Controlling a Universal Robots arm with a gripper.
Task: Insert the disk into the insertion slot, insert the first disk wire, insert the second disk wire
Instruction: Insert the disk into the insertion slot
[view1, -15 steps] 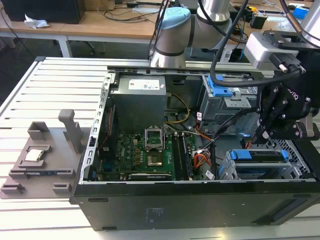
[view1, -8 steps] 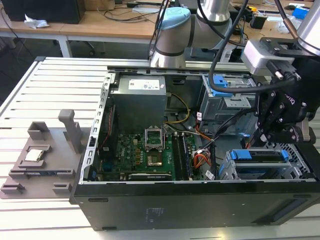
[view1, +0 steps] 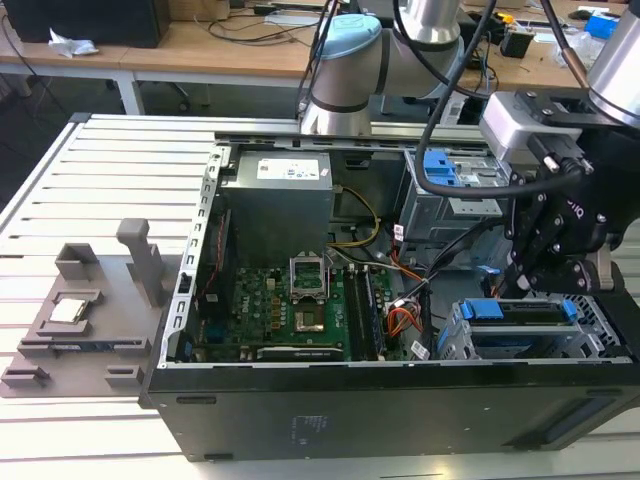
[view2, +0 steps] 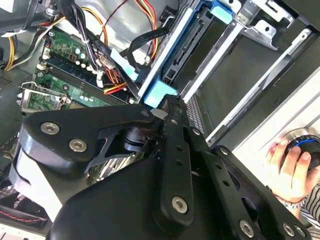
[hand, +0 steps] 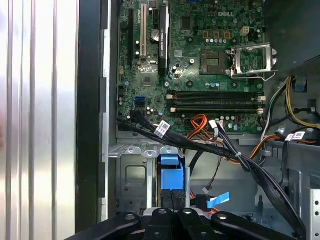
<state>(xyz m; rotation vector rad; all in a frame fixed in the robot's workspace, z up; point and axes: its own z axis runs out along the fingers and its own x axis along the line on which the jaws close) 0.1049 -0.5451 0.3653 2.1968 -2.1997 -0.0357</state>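
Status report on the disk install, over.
Gripper shut, tips at blue-framed disk. Disk in grey perforated metal slot. Blue-tipped black wire lies beside.

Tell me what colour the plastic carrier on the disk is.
Bright blue. The carrier shows best in the exterior view.

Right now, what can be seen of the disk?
The disk shows mostly as its bright blue plastic carrier, with blue tabs at both ends. It lies flat in the grey sheet-metal insertion slot in a corner of the open case, on the exterior view's right. The gripper hangs just above it; contact cannot be told.
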